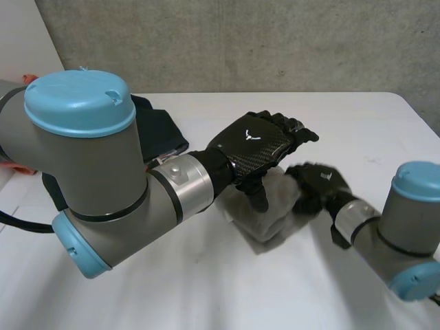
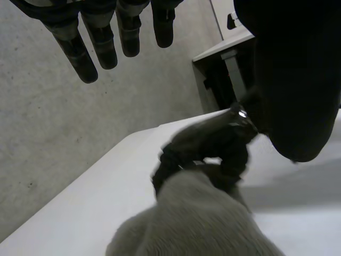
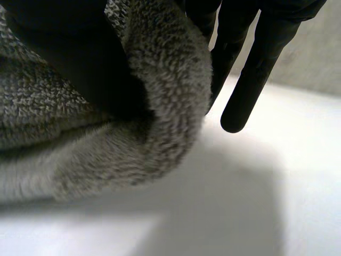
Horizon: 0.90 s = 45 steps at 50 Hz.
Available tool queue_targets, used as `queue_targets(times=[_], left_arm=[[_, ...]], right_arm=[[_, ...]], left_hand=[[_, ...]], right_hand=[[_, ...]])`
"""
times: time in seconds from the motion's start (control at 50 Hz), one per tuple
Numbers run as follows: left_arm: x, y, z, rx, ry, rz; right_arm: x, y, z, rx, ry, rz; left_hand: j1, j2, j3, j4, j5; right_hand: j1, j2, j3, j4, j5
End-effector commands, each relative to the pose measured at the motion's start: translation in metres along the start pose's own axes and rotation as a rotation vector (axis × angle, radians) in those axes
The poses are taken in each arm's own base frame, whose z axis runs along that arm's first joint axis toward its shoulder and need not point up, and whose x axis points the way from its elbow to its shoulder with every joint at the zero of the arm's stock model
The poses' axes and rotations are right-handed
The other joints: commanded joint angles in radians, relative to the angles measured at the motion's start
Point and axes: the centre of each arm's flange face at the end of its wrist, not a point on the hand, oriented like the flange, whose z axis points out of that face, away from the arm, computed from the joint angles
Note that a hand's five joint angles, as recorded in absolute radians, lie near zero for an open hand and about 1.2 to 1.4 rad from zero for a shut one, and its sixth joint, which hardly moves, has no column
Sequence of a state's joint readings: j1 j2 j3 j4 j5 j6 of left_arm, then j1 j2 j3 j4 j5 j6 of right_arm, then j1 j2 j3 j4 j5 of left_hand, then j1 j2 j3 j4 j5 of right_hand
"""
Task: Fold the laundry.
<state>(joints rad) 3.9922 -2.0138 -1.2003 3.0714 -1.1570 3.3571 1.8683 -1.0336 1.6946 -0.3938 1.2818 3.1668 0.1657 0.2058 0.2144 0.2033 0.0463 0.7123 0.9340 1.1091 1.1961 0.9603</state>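
A folded grey fuzzy towel (image 1: 265,216) lies on the white table (image 1: 206,289) between my two hands. My left hand (image 1: 258,144) hovers over its far part with fingers (image 2: 85,48) straight and the thumb (image 1: 260,196) pointing down at the cloth. My right hand (image 1: 316,185) is at the towel's right edge, curled round it. In the left wrist view the right hand (image 2: 213,149) grips the far end of the towel (image 2: 197,218). In the right wrist view a rolled edge of the towel (image 3: 165,106) sits between the thumb (image 3: 80,64) and the fingers (image 3: 250,69).
A pile of dark folded cloth (image 1: 161,130) lies at the back left, partly behind my left arm (image 1: 96,172). Something orange (image 1: 27,79) shows at the far left edge. A grey wall (image 1: 240,41) runs behind the table.
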Motion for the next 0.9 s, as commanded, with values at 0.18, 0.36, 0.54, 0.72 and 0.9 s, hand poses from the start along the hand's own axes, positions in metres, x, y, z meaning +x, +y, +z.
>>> queue_targets(times=[0.18, 0.36, 0.54, 0.72, 0.9], left_arm=[[-0.005, -0.018, -0.002, 0.05, -0.016, 0.018], [-0.007, -0.027, -0.001, 0.079, -0.02, 0.01], [-0.005, -0.026, 0.0, 0.077, -0.015, 0.006], [-0.005, -0.026, 0.001, 0.076, -0.013, 0.004], [-0.005, -0.029, -0.001, 0.083, -0.017, 0.009]], right_arm=[[0.152, -0.051, 0.087, 0.172, 0.349, 0.028], [0.272, -0.063, 0.104, 0.239, 0.584, 0.039], [0.327, -0.058, 0.088, 0.253, 0.632, 0.045], [0.332, -0.048, 0.085, 0.22, 0.652, 0.065], [0.297, -0.096, 0.06, 0.206, 0.636, 0.023]], left_hand=[[0.054, 0.014, 0.005, 0.016, -0.001], [0.057, 0.017, 0.008, 0.019, 0.002], [0.057, 0.017, 0.008, 0.019, 0.002], [0.054, 0.014, 0.005, 0.016, -0.001], [0.057, 0.017, 0.008, 0.019, 0.002]], right_hand=[[0.684, 0.462, 0.287, 0.2, 0.261], [0.684, 0.462, 0.287, 0.2, 0.261], [0.684, 0.462, 0.287, 0.2, 0.261], [-0.538, -0.759, -0.935, -1.022, -0.96], [-0.538, -0.759, -0.935, -1.022, -0.96]])
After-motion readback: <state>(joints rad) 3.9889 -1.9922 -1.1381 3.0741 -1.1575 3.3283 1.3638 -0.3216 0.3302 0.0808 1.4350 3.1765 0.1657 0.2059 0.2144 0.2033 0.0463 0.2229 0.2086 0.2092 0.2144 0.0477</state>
